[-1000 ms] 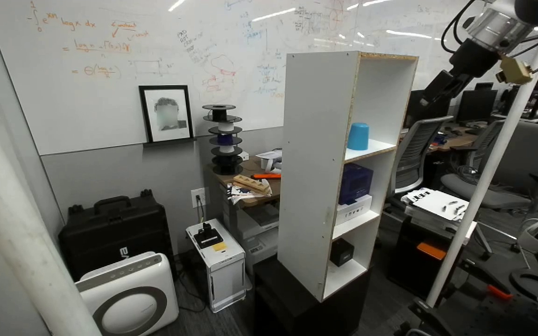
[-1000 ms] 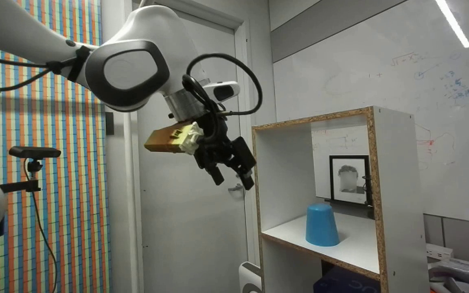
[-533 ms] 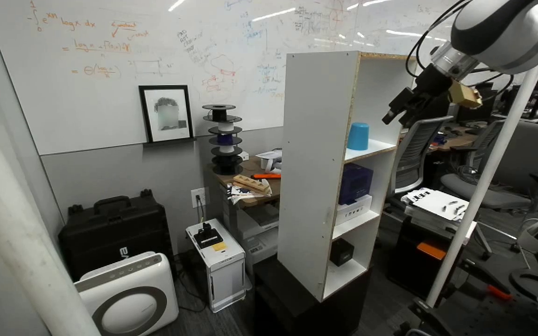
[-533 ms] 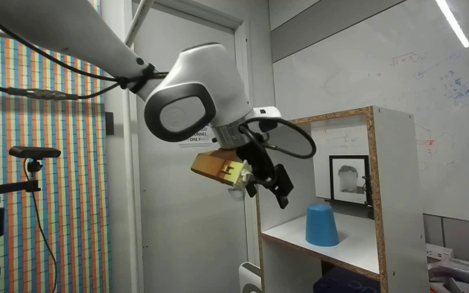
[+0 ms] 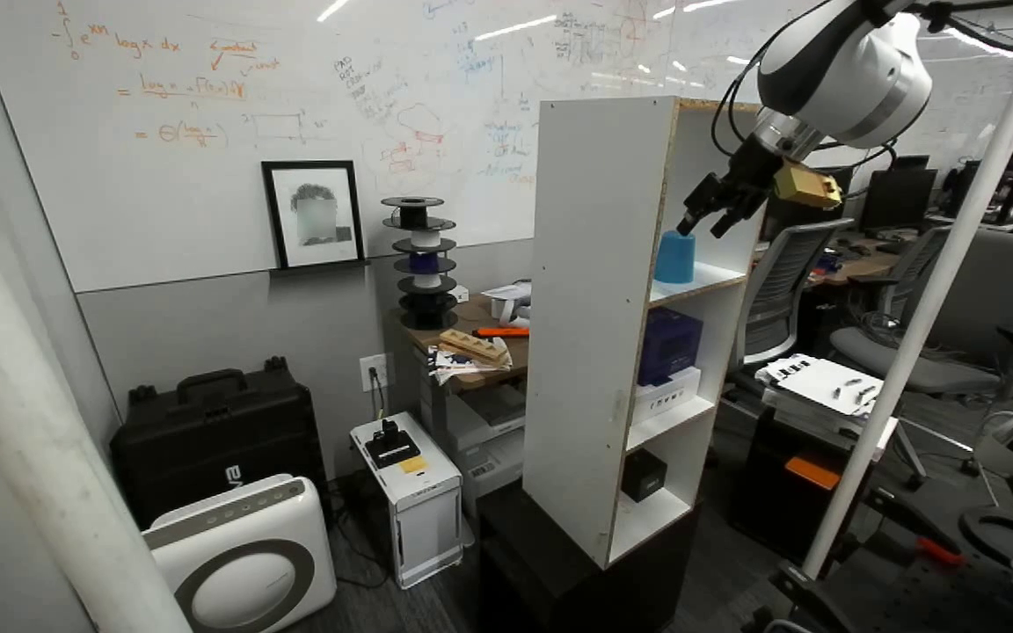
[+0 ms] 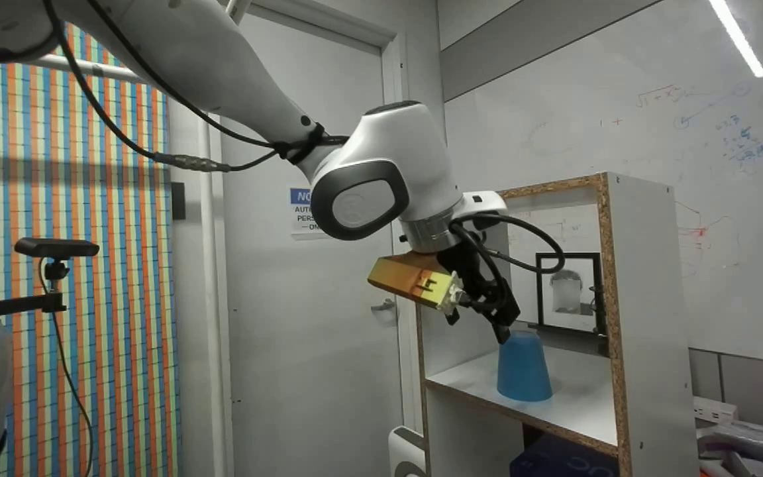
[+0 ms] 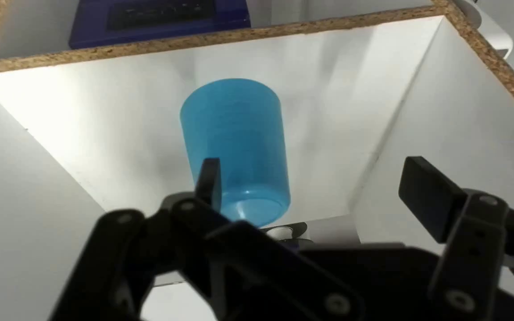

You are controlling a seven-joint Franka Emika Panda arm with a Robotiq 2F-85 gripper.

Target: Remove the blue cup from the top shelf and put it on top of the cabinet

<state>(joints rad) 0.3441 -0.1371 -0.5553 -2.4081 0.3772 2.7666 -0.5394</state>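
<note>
The blue cup (image 5: 675, 258) stands upside down on the top shelf (image 5: 713, 278) of the white cabinet (image 5: 599, 308). In an exterior view, the cup (image 6: 524, 368) stands a little back from the shelf's front edge. My gripper (image 5: 703, 227) is open and empty, tilted downward at the opening of the top shelf, just above the cup's top. In the wrist view, one finger of the gripper (image 7: 319, 191) overlaps the cup (image 7: 239, 129), and the other is well to the cup's right, against the side wall. I cannot tell whether the finger touches the cup.
The middle compartment holds a blue-purple box (image 5: 669, 347) on a white box (image 5: 666, 396). A black box (image 5: 643, 475) sits in the bottom compartment. The cabinet's chipboard-edged side wall (image 6: 610, 298) and top edge (image 6: 547, 187) frame the shelf opening.
The arm has moved toward the cabinet and downward, bringing the gripper from outside to the top shelf's opening by the cup. The cup has not moved.
</note>
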